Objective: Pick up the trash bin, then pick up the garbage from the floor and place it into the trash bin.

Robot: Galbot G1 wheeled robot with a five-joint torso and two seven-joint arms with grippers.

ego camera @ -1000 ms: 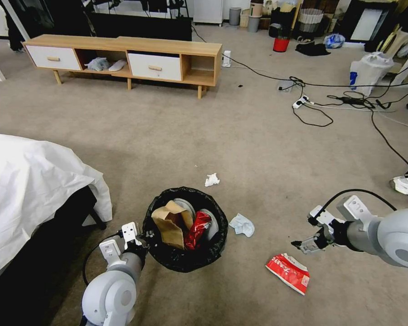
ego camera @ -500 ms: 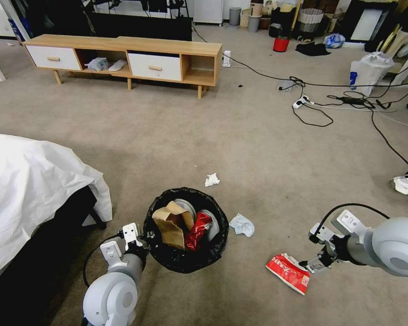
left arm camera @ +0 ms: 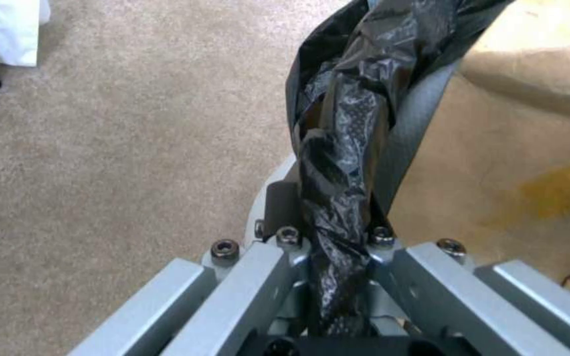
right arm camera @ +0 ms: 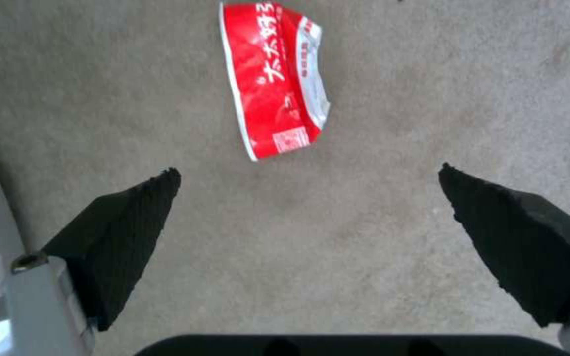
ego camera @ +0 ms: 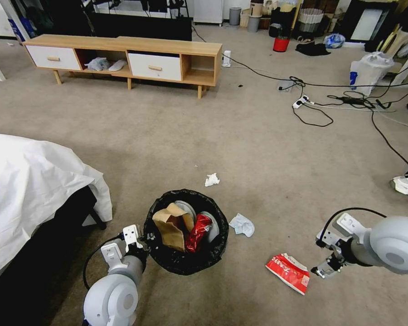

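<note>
Head view: the bin (ego camera: pixel 186 260) is held up by the left end effector, its black bag folded over the rim, and serves as the landmark. Inside it lie a brown paper bag (ego camera: pixel 170 226), a red can (ego camera: pixel 196 232) and round grey objects. The left end effector (ego camera: pixel 143 238) is at the bin's rim on the side facing the bed (ego camera: pixel 27 181). A tissue (ego camera: pixel 211 179) lies on the floor beyond the bin, toward the wooden cabinet (ego camera: pixel 122 56); a second tissue (ego camera: pixel 241 224) lies just beside the bin on its right. Farther right of the bin and nearer the robot is the red-and-white carton (ego camera: pixel 288 273), flat on the floor. The right end effector (ego camera: pixel 324 270) hangs low just beside the carton, on the side away from the bin.

Left wrist view: the left end effector (left arm camera: pixel 338 277) is clamped on the bin's rim (left arm camera: pixel 413 123) — a twisted fold of the black bag (left arm camera: pixel 338 163) is pinched between its fingers. The paper bag (left arm camera: pixel 529 163) shows inside the bin.

Right wrist view: the right end effector (right arm camera: pixel 308 195) has its black pads (right arm camera: pixel 123 227) wide apart above the floor, gripping nothing. The carton (right arm camera: pixel 272 79) lies ahead of the fingertips, not between them — clear of both pads.
</note>
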